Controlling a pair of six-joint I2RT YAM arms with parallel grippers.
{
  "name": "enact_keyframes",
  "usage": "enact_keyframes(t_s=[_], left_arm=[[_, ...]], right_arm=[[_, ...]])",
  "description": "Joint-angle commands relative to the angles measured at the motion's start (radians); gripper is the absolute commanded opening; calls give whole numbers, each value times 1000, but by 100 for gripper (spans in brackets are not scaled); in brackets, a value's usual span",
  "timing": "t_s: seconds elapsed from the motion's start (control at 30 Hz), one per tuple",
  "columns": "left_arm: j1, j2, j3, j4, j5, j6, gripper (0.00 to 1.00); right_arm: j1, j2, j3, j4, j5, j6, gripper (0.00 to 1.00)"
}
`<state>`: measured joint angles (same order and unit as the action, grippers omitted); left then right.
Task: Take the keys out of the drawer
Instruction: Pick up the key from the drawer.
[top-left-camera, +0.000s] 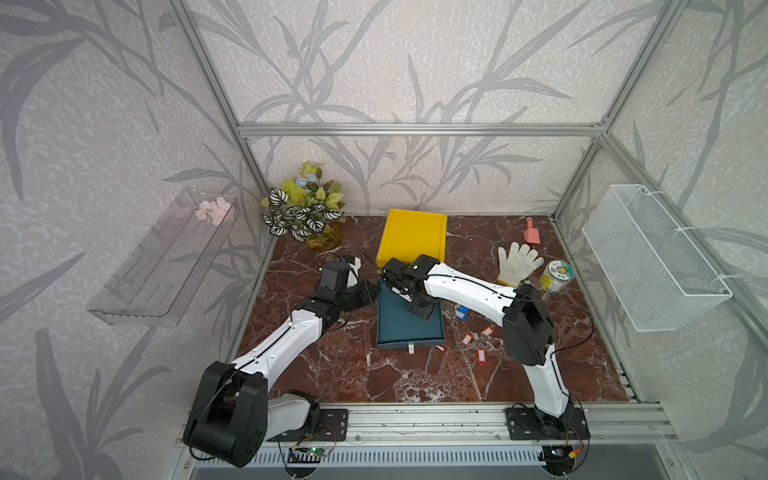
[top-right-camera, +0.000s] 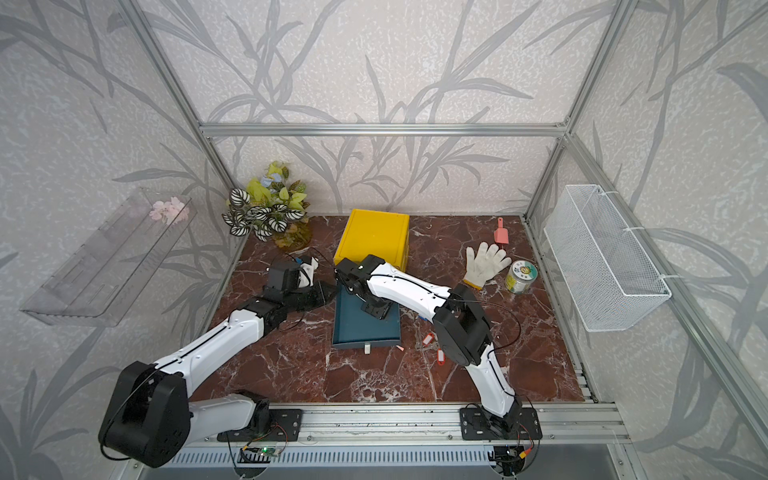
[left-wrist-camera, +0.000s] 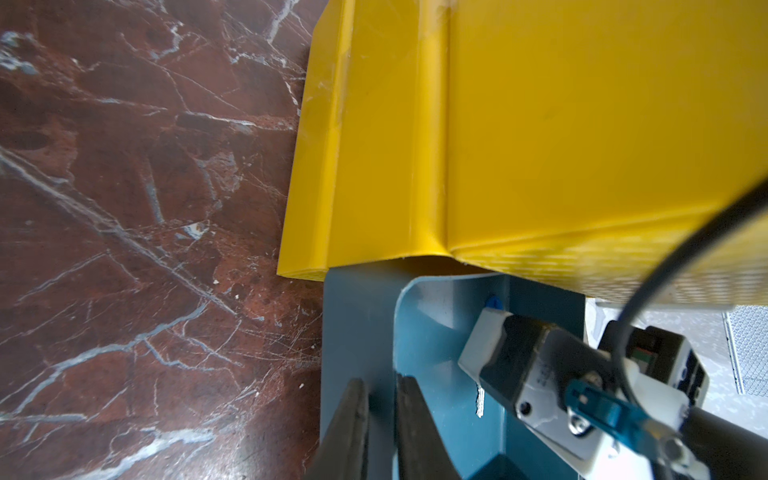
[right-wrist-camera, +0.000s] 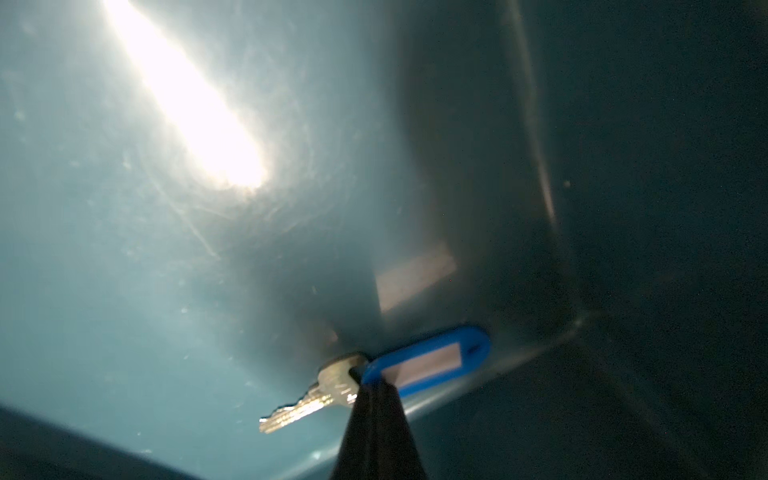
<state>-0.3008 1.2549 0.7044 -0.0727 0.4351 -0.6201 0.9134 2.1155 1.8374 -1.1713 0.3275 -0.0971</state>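
Right gripper (right-wrist-camera: 374, 388): closed on blue-tagged key (right-wrist-camera: 428, 365), low inside teal drawer (top-left-camera: 399, 328). Left gripper (left-wrist-camera: 381, 379): jaws slightly apart astride drawer's side wall, grip unclear. Red-tagged keys (top-left-camera: 467, 339) lie on tabletop (top-left-camera: 332, 365) beside drawer, near its front corner

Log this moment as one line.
right gripper: shut on blue-tagged key in drawer | left gripper: at drawer's side wall | red-tagged keys: out, on table

We see a yellow cabinet (top-left-camera: 413, 237), a teal drawer (top-left-camera: 399, 328), and a red-brown table (top-left-camera: 374, 374) veined white. The key (right-wrist-camera: 307, 405) is silver, its tag (right-wrist-camera: 428, 361) blue.
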Motion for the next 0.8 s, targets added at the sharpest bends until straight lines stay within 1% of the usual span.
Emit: enact_keyframes(t_s=[0.0,0.33,0.5,0.77], left_arm=[[-13,20,31,22,-27,3,16],[-15,32,52,52,-48,-6,8],[-15,27,63,65,-41,-11,2],[-15,28,102,62,-19,-4,2]], right_arm=[[3,18,25,7,-16,20,0],[5,4,8,22,-19,46,0],[7,-9,-5,33,-25,58,0],[6,-22,-25,46,-11,59,0]])
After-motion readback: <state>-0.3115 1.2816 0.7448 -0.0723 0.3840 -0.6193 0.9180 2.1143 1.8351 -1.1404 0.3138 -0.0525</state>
